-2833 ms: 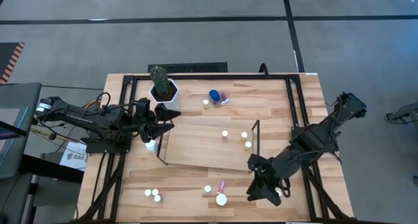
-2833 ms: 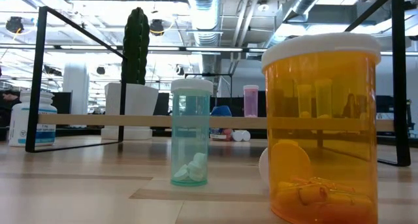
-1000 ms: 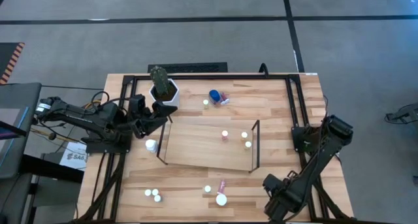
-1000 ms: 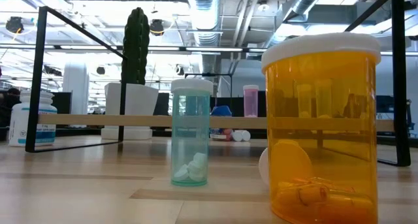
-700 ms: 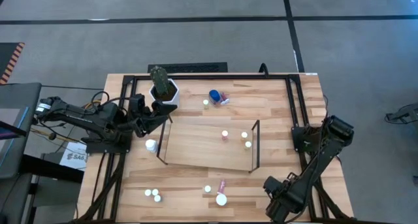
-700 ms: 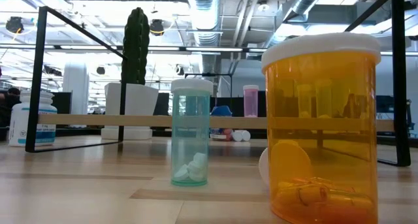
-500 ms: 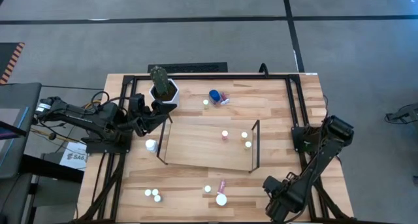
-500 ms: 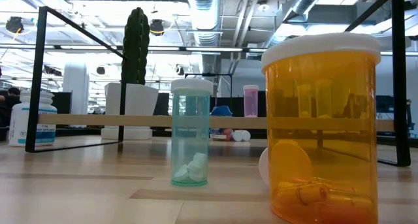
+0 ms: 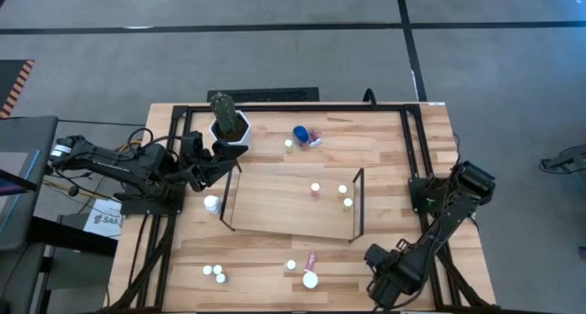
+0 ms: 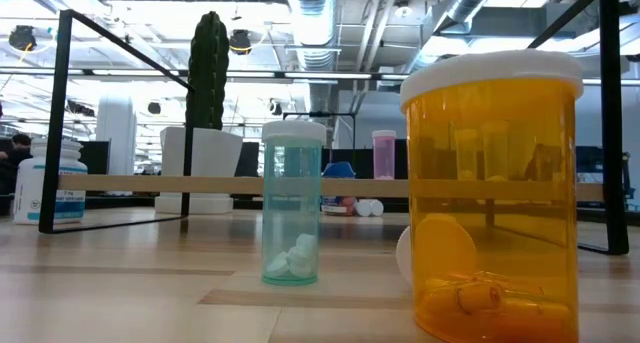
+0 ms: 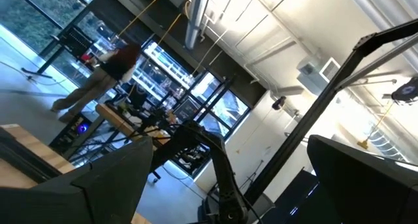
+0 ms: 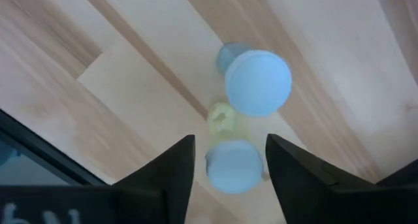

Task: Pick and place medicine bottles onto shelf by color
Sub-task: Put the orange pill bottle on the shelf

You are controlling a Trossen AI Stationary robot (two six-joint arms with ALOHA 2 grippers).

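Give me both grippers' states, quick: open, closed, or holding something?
Left gripper: open, holding nothing, raised by the white cactus pot.
Right gripper: open, straddling a small white-capped bottle on the wooden table, not yet gripping it.

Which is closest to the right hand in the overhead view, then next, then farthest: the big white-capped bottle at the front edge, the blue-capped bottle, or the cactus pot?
From the right hand, at the table's front right:
1. Big white-capped bottle, just to its left along the front edge.
2. Blue-capped bottle, far side of the table, beyond the shelf.
3. Cactus pot, far left corner, close to the left hand.
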